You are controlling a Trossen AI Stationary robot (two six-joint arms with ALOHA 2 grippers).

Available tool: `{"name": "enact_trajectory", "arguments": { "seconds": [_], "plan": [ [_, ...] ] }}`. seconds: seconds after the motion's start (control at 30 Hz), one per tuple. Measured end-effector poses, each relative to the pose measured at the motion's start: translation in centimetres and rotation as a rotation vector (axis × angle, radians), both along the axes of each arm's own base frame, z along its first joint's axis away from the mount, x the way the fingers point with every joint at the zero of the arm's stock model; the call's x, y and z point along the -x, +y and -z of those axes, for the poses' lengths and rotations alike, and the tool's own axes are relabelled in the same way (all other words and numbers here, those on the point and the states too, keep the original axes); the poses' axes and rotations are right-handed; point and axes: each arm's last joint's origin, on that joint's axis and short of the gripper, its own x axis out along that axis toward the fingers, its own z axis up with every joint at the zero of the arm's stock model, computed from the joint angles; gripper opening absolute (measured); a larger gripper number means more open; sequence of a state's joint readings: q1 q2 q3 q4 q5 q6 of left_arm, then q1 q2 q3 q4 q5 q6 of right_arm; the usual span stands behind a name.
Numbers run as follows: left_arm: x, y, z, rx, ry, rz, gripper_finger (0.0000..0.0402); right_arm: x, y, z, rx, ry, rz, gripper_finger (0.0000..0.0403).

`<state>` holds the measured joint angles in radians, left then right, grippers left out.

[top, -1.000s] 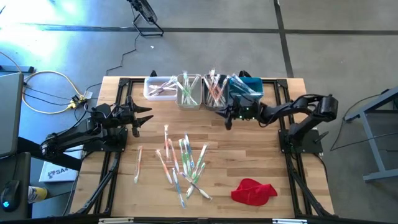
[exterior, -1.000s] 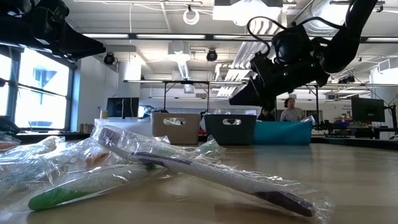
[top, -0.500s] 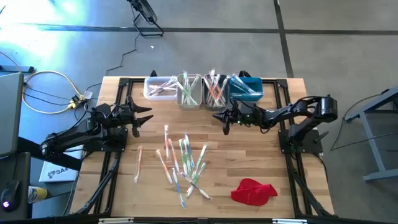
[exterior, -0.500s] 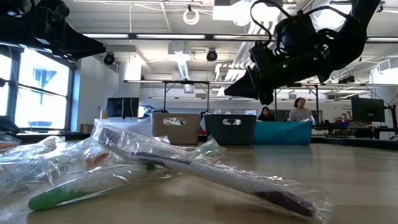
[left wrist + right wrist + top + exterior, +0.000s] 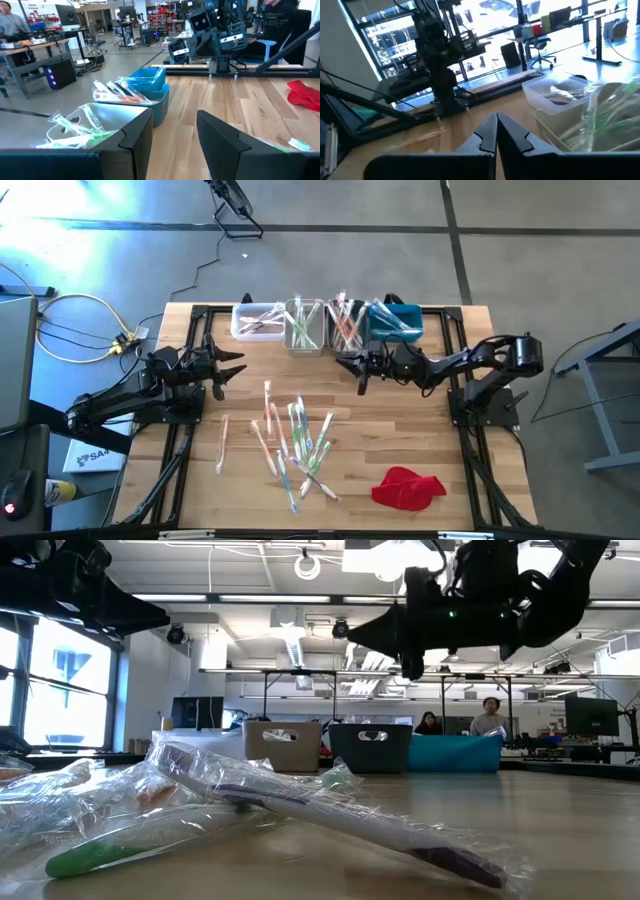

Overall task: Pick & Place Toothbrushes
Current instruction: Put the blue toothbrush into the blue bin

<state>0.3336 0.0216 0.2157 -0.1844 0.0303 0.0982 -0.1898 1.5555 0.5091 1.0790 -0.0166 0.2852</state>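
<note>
We see a wooden surface [image 5: 420, 450] in an open workshop: toothbrushes [image 5: 295, 442] lie scattered mid-surface, left gripper [image 5: 232, 367] fingers spread, right gripper [image 5: 350, 366] fingers pressed together, empty.

Toothbrushes [image 5: 295, 442] pink, orange, green, blue; cloth [image 5: 407, 487] red; table [image 5: 400, 420] light wood-grain planks

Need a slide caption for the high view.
Right gripper shut, empty, near the bins; loose toothbrushes mid-table; left gripper waits open.
</note>
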Motion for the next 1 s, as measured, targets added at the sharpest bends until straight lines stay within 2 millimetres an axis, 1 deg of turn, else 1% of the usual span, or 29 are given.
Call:
{"name": "enact_trajectory", "arguments": {
  "seconds": [0.1,0.3,0.37,0.47,0.57,0.73,0.9,1.0],
  "plan": [
    [0.0,0.0,0.0,0.000,0.001,0.000,0.0150,-1.2,0.7,-0.6,-0.010,0.049,0.022,0.0002],
    [0.0,0.0,0.0,0.001,0.002,0.001,0.0150,-4.0,2.2,-2.4,-0.011,0.253,0.117,0.0002],
    [0.0,0.0,0.0,0.002,0.002,0.000,0.0150,-4.6,2.8,-3.1,0.000,0.312,0.155,0.0002],
    [0.0,0.0,0.0,0.002,0.002,0.001,0.0150,-5.3,4.0,-4.4,0.020,0.341,0.200,0.0002],
    [0.0,0.0,0.0,0.002,0.002,0.002,0.0150,-5.7,5.2,-5.4,0.043,0.328,0.214,0.0002],
    [0.0,0.0,0.0,0.004,0.001,0.004,0.0150,-6.0,6.9,-6.4,0.065,0.301,0.183,0.0002],
    [0.0,0.0,0.0,0.005,0.001,0.004,0.0150,-6.0,8.4,-6.8,0.064,0.290,0.146,0.0002],
    [0.0,0.0,0.0,0.005,0.001,0.004,0.0150,-6.0,8.9,-6.8,0.063,0.292,0.133,0.0002]
  ]
}}
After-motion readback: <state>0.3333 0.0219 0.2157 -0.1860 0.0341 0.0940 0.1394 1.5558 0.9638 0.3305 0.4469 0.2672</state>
